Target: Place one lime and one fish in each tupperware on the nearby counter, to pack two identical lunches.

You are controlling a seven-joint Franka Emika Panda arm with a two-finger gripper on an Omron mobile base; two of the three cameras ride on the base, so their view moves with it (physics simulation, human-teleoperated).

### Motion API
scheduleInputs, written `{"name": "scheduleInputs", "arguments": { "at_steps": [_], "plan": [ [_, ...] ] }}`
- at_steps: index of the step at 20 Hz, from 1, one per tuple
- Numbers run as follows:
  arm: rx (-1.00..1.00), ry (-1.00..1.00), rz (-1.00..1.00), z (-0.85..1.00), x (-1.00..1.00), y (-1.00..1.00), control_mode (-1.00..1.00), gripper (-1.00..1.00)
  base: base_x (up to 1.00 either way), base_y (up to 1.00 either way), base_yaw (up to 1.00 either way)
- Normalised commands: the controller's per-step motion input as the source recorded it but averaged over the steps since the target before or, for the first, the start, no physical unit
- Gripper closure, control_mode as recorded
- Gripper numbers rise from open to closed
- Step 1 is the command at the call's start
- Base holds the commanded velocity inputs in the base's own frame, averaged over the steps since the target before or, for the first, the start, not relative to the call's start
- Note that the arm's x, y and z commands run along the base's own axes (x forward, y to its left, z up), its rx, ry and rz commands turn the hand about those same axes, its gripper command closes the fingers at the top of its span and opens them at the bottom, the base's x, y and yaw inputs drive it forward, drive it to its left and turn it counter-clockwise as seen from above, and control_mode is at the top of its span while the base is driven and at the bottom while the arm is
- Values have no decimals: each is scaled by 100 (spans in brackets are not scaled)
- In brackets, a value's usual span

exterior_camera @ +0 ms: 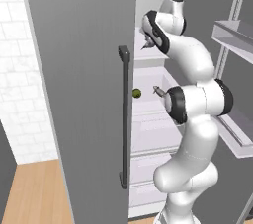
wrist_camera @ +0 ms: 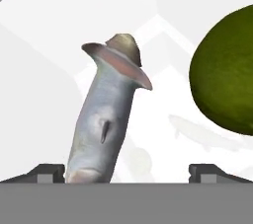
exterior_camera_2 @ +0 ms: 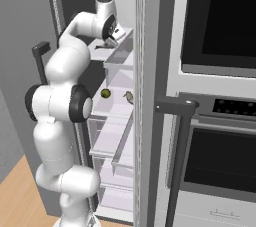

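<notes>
My gripper (wrist_camera: pixel 127 172) stands released, holding nothing, inside the open fridge (exterior_camera_2: pixel 117 121). Just ahead, a grey fish (wrist_camera: pixel 104 119) rises between the tips, nearer the left one. A lime (wrist_camera: pixel 228 75) sits right of that fish. On a lower fridge shelf, I see another lime (exterior_camera_2: pixel 105 93) beside another fish (exterior_camera_2: pixel 129 96).

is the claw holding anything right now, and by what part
Nothing is held. The claw stands open inside the fridge, with the fish lying between its fingertips and the lime off to one side.
</notes>
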Motion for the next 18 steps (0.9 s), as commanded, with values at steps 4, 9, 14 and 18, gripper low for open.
{"name": "scheduleInputs", "arguments": {
  "at_steps": [4, 9, 14, 18],
  "plan": [
    [0, 0, 1, 0, 39, 0, -100, -100, 0, 0, 0],
    [0, 3, 0, -6, 49, 0, -100, -100, 0, 0, 0],
    [5, 6, 1, -40, 25, -1, -100, -100, 0, 0, 0],
    [7, 10, 1, -93, -6, 0, -100, -100, 0, 0, 0]
  ]
}}
